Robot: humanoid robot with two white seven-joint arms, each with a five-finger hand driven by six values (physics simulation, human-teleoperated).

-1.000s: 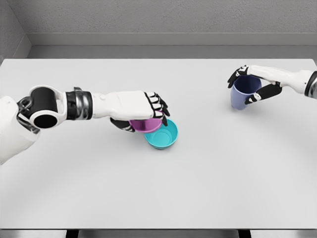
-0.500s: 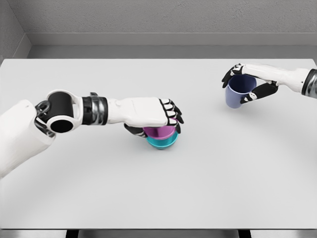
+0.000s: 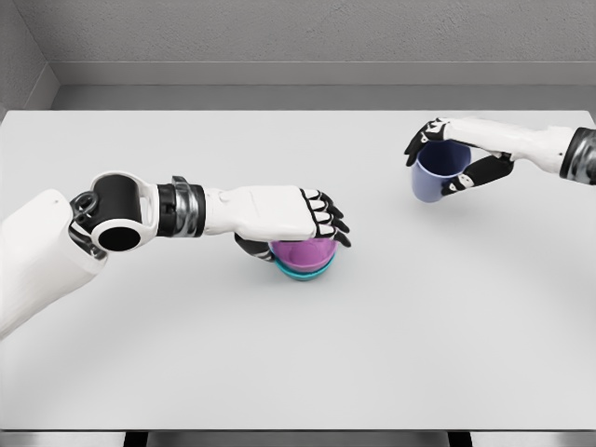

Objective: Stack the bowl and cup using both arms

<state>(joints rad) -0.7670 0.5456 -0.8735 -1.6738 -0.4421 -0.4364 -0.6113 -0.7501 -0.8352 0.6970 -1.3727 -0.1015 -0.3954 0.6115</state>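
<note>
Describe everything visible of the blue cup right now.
The smooth, matte periwinkle-blue plastic-looking cup is handleless, tapering slightly toward its base, with its open mouth up and tilted a little toward the camera. The right hand grips it, fingers over the far rim. It sits at the white table's upper right; whether it touches the surface is unclear.

The pink bowl's rim is covered by the left hand; the teal bowl is mostly hidden beneath.

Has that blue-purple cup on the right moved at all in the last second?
Yes. The blue-purple cup, held in the right hand, has drifted left and slightly up the picture, away from the white table's right edge.
</note>
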